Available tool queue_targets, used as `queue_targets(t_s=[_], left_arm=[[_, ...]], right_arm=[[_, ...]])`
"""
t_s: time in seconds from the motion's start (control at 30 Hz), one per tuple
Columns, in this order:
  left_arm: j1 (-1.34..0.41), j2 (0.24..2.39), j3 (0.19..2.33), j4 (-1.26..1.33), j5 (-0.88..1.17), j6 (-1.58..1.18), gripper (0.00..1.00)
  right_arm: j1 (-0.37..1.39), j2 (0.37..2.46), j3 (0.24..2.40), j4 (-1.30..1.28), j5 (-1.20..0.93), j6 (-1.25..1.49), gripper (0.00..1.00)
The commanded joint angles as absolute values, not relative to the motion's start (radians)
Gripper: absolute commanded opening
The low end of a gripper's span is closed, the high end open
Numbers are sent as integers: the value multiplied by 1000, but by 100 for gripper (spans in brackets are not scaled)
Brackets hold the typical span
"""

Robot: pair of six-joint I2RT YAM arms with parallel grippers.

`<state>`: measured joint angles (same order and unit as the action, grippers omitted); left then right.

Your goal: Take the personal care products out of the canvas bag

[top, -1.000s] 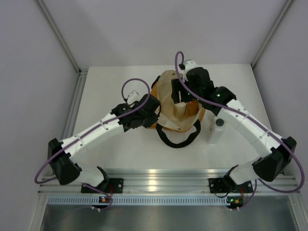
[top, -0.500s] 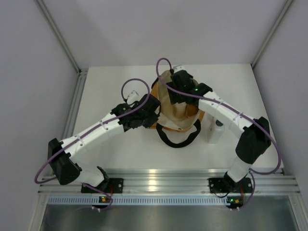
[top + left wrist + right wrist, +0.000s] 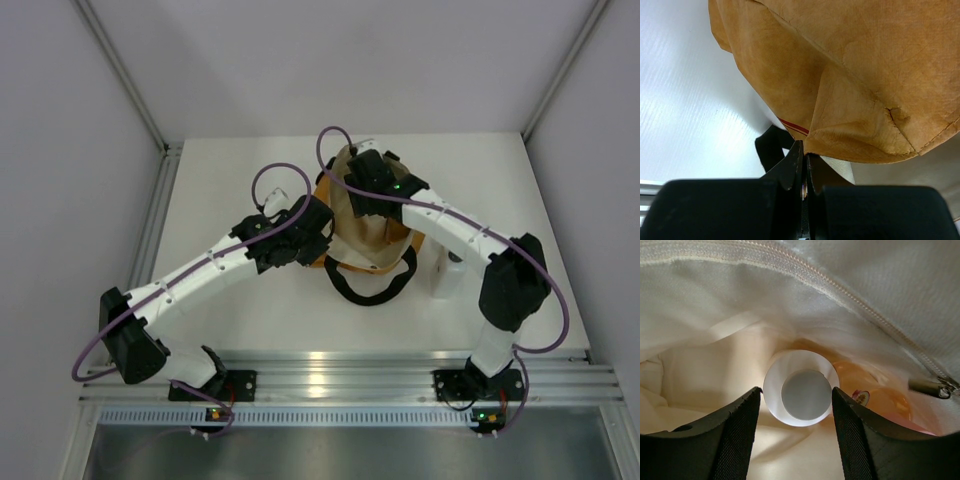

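right wrist, jaws flanking white-capped bottle

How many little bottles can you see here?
3: a white bottle on the table beside the canvas bag; inside the bag, a white-capped bottle and an orange bottle beside it. Others may be hidden.

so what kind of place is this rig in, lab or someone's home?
Most likely a lab test cell, not a home: bare white table, plain grey walls with metal frame struts, and an aluminium mounting rail along the near edge. The props are a canvas bag and a white bottle.
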<state>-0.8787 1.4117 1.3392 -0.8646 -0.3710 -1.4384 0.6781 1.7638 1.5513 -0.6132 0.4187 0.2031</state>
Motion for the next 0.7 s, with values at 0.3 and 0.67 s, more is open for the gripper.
queue_targets(t_s=[0.3, 0.67], left_arm=[[-881, 1390, 1348, -856, -368, -1450, 0], [-881, 1378, 1332, -854, -364, -1457, 0]], right_arm=[[667, 1775, 1468, -555, 407, 250, 56], [646, 1740, 1370, -483, 347, 275, 45]])
